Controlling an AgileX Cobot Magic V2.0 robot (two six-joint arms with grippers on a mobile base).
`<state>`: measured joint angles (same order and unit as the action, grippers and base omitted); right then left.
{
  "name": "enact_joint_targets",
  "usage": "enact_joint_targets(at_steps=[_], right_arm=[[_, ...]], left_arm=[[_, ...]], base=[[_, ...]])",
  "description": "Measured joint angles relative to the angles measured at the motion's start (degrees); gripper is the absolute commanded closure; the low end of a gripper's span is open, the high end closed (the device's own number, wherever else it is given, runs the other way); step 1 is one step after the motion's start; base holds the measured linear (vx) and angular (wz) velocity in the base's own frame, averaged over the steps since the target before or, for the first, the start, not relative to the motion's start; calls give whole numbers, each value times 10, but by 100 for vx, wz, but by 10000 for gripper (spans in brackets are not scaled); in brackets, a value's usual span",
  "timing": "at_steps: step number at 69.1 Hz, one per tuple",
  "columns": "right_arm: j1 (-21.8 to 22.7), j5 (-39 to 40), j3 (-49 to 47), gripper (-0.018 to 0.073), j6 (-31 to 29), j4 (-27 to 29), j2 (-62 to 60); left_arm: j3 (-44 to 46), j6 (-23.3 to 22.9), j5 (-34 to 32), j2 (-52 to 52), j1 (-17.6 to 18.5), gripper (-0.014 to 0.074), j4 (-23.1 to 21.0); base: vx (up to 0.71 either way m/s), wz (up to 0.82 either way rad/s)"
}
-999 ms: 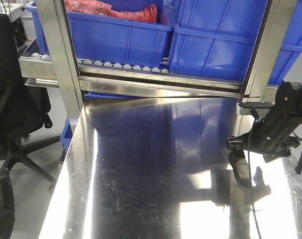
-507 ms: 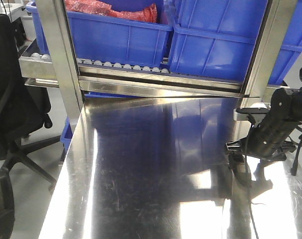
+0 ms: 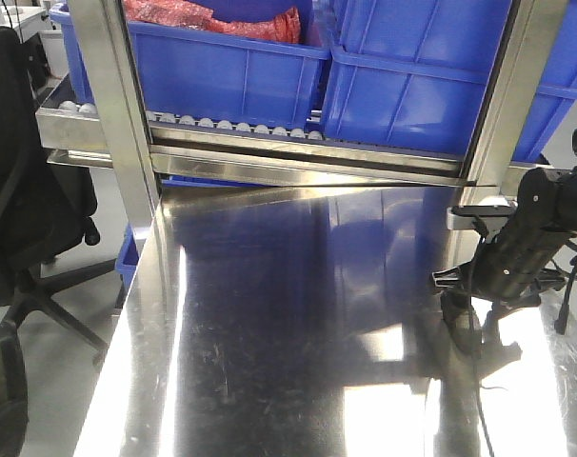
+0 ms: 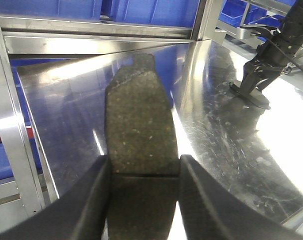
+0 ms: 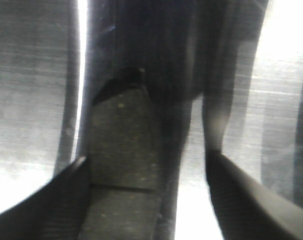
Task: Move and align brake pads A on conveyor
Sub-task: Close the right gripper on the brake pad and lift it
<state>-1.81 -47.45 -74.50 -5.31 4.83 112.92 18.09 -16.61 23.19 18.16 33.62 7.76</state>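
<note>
My left gripper (image 4: 144,162) is shut on a grey-brown brake pad (image 4: 141,115) with a thin cross groove and holds it above the shiny steel table (image 4: 216,140). My right gripper (image 5: 146,160) is open, low over the table at its right side (image 3: 457,303). A second brake pad (image 5: 121,140) lies between its jaws, against the left finger, with a bright gap to the right finger. That pad shows dark under the fingers in the front view (image 3: 460,328). The right arm also shows in the left wrist view (image 4: 271,50). The steel table is the conveyor.
A roller rack with blue bins (image 3: 269,76) stands across the table's far edge, with steel posts (image 3: 117,105) at the left and right (image 3: 517,95). A black office chair (image 3: 22,219) stands left of the table.
The right arm has stayed nearly in place, its fingers low over the pad on the table. Since half a second ago it has hardly moved.
</note>
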Motion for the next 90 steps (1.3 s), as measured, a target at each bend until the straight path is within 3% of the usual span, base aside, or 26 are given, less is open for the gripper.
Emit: enact_joint_targets(at_steps=[16, 36, 90], right_arm=[[0, -5, 0, 396, 0, 6, 0], [0, -8, 0, 527, 0, 5, 0], [0, -33, 5, 560, 0, 3, -101]], left_arm=[[0, 0, 0, 0, 0, 467, 0], [0, 0, 0, 0, 0, 467, 0], [0, 0, 0, 0, 0, 467, 0]], base=[[0, 0], [0, 0], [0, 0]])
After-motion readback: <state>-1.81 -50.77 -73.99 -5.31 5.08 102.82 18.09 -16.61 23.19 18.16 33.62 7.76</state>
